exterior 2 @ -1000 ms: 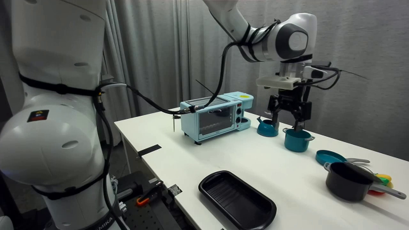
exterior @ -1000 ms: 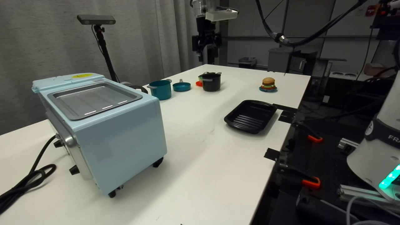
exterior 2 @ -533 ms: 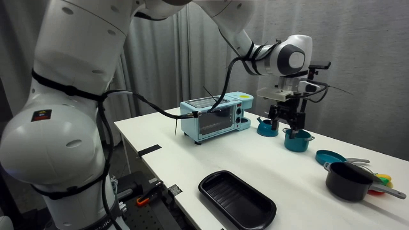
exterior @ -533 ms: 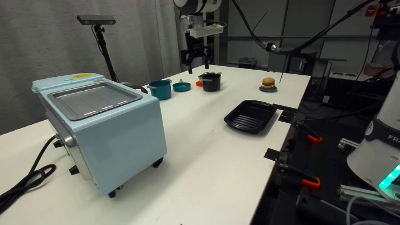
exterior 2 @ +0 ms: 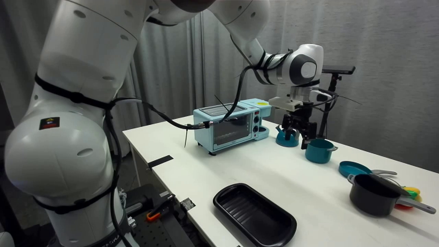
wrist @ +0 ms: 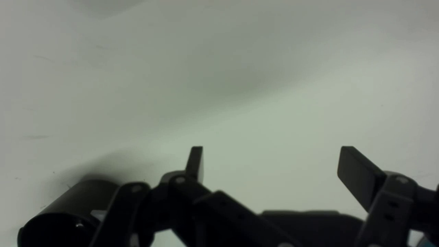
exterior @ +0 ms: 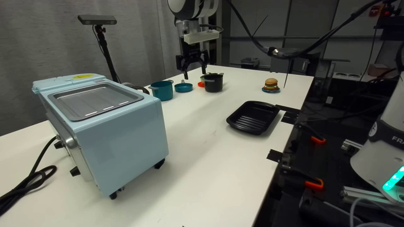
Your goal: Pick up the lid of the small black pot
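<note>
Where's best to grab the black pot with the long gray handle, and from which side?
Probably by the long gray handle of the black pot, from above: it juts sideways, slim and raised off the table, so the open gripper could straddle it.

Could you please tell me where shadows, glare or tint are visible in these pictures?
Wrist view: a broad, soft shadow crosses the table, which looks greenish; in an exterior view, short white glare streaks mark the grey oven top; in an exterior view, the black pot casts a shadow.
</note>
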Motion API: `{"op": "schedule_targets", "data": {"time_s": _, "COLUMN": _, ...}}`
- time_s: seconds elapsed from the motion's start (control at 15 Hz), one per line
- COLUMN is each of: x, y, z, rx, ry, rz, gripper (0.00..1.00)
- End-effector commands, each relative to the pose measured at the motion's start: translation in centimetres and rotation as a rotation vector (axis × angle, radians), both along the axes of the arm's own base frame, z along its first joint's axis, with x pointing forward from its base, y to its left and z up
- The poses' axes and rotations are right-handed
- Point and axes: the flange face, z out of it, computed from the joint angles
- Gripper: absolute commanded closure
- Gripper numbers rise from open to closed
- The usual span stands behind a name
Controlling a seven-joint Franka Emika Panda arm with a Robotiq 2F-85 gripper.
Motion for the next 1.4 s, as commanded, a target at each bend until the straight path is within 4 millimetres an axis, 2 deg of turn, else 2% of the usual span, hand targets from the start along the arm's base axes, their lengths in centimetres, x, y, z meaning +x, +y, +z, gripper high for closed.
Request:
{"op": "schedule_targets", "data": {"time_s": 0.0, "x": 0.0, "y": 0.0, "z": 0.1, "rx": 0.000, "ry": 0.001, "rz": 0.000, "gripper": 0.00}}
{"op": "schedule_targets", "data": {"time_s": 0.27, "x": 0.5, "y": -0.3, "z": 0.4, "rx": -0.008, "ry": -0.007, "rz": -0.002, "gripper": 0.00}}
{"op": "schedule_targets", "data": {"time_s": 0.73, "x": 4.2, "y": -4.5, "z": 2.7, "rx": -0.060, "ry": -0.071, "rz": -0.041, "gripper": 0.00}}
{"op": "schedule_targets", "data": {"time_s": 0.93, "x": 5.8, "y": -6.6, "z": 2.2, "rx": -0.066, "ry": -0.098, "rz": -0.084, "gripper": 0.00}}
{"op": "schedule_targets", "data": {"time_s": 1.33, "x": 8.0, "y": -11.0, "z": -0.4, "rx": -0.093, "ry": -0.099, "rz": -0.166, "gripper": 0.00}}
